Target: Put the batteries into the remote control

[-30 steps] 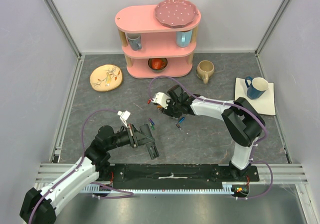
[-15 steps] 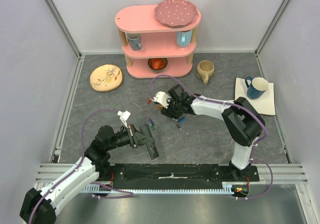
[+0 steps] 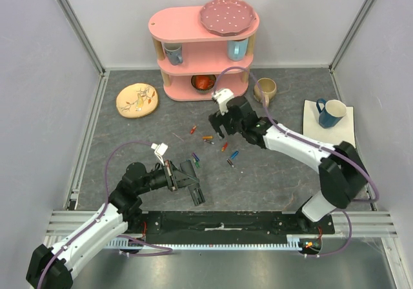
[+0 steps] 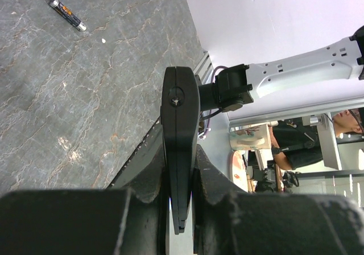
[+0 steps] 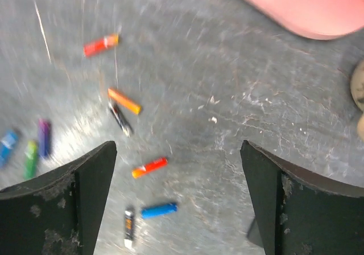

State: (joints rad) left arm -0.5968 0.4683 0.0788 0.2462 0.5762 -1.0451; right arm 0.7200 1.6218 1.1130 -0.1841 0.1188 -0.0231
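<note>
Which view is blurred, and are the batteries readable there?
Right wrist: motion-smeared, but the batteries separate by colour. Left wrist: the remote control is sharp, foreground dark and soft. Top external: crisp, evenly lit.

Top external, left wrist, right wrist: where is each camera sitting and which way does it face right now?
Top external: above and behind the bases, looking down on the table; both arms show.
Left wrist: on the left end effector, low, looking along the table; its fingers clamp the remote control.
Right wrist: on the open right end effector, looking down at the batteries; both fingers frame the view.
Shared: top external and right wrist both see the scattered batteries.
</note>
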